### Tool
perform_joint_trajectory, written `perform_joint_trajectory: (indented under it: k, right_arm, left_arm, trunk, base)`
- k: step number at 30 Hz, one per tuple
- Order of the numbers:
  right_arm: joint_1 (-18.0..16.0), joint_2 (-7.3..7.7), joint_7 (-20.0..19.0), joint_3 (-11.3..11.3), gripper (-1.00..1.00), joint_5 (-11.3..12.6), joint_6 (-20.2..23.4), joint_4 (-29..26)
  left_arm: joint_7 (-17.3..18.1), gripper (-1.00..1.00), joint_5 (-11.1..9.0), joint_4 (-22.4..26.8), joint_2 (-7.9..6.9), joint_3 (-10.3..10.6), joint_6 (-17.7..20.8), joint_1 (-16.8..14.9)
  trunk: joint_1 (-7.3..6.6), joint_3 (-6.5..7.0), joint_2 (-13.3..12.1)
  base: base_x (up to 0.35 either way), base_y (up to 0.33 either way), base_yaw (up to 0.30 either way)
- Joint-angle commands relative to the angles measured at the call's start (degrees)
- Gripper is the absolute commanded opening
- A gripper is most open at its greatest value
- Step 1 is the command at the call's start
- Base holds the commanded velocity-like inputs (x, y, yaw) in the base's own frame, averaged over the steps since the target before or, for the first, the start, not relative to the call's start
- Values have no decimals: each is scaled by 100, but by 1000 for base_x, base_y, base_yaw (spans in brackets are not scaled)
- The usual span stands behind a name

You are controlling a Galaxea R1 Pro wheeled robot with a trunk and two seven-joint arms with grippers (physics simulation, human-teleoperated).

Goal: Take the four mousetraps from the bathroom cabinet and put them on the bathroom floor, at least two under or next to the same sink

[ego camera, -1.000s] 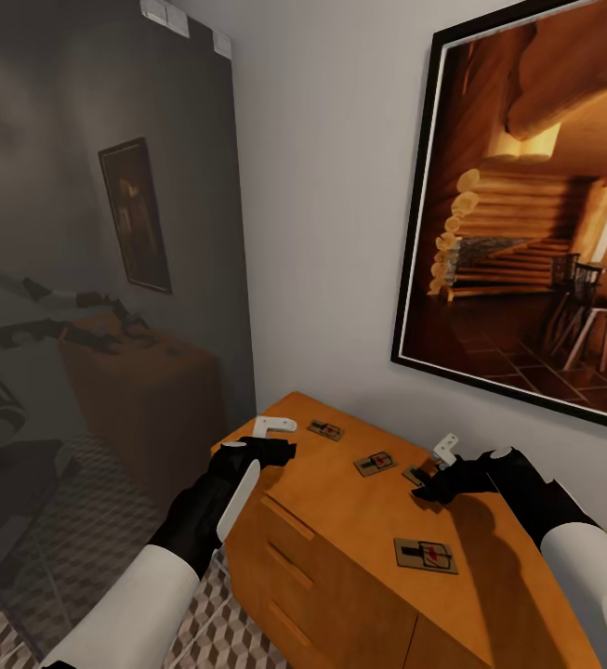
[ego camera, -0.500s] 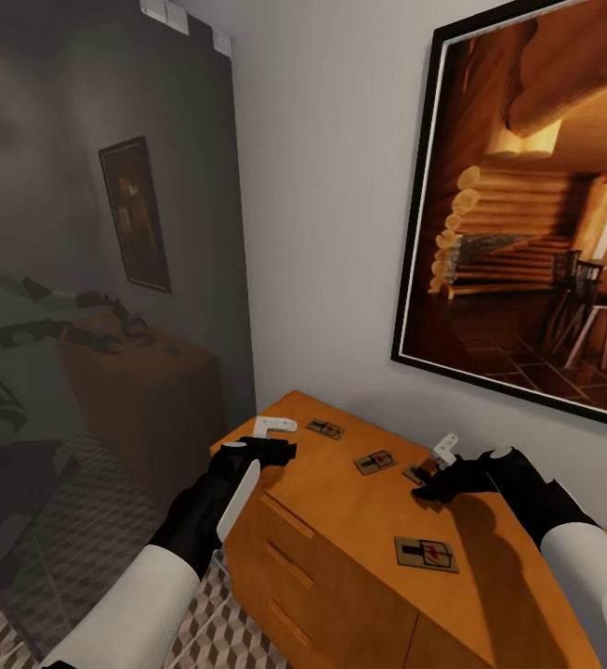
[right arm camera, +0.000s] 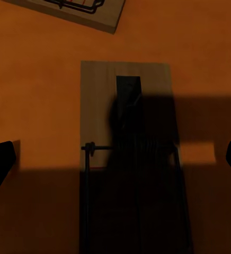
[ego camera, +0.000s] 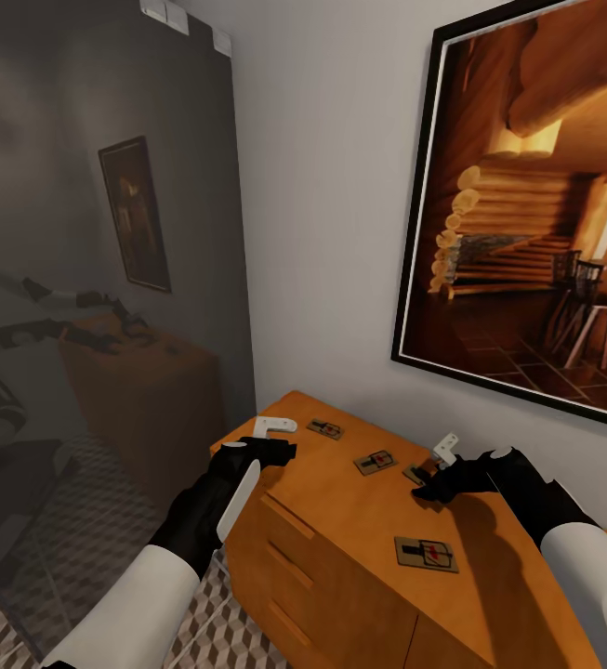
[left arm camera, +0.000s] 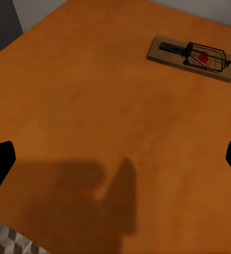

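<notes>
Nothing has moved since the earlier frames. At lower centre of the head view, four mousetraps lie on the cabinet (ego camera: 340, 520): one trap (ego camera: 324, 428) near the left gripper (ego camera: 275, 439), whose fingers are spread wide and empty, and another trap (right arm camera: 127, 153) directly under the right gripper (ego camera: 430, 476), also wide open, holding nothing

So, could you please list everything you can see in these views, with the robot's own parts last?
mousetraps: four, brown, on the cabinet top; far, middle, near, one under the right gripper
cabinet: one, orange-brown, against the wall
painting: one, black-framed, on the wall
glass panel: one, dark, reflective, at left
floor: cube-pattern tiles, beside the cabinet
left gripper: open, at the cabinet's corner
right gripper: open, over a mousetrap
</notes>
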State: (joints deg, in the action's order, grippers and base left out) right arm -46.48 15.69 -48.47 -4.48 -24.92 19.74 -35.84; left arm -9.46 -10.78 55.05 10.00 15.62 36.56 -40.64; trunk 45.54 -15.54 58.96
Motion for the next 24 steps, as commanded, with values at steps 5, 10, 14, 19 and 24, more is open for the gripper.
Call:
perform_joint_trajectory:
  k: [5, 10, 14, 19, 24]
  right_arm:
    - [-1, 4, -22, -18, 100, -39, 23, -10]
    - [-1, 4, -22, -18, 100, -39, 24, -10]
    - [-1, 4, -22, -18, -100, -39, 22, -10]
    - [-1, 4, -22, -18, -100, -43, 22, -10]
    - [-1, 4, -22, -18, -100, -48, 24, -10]
  left_arm:
    - [-47, 100, -56, 6, 0, 7, 20, -5]
    - [-47, 100, -56, 6, 0, 9, 25, -5]
    - [-45, 100, -56, 6, 0, 8, 26, -5]
    - [-47, 100, -56, 6, 0, 8, 26, -5]
    - [-47, 100, -56, 6, 0, 6, 27, -5]
  trunk:
    - [45, -45, 85]
    - [45, -45, 85]
    - [45, -45, 85]
    - [45, -45, 85]
    - [45, -45, 85]
  base:
    - [0, 0, 0]
    - [0, 0, 0]
    - [0, 0, 0]
    - [0, 0, 0]
    - [0, 0, 0]
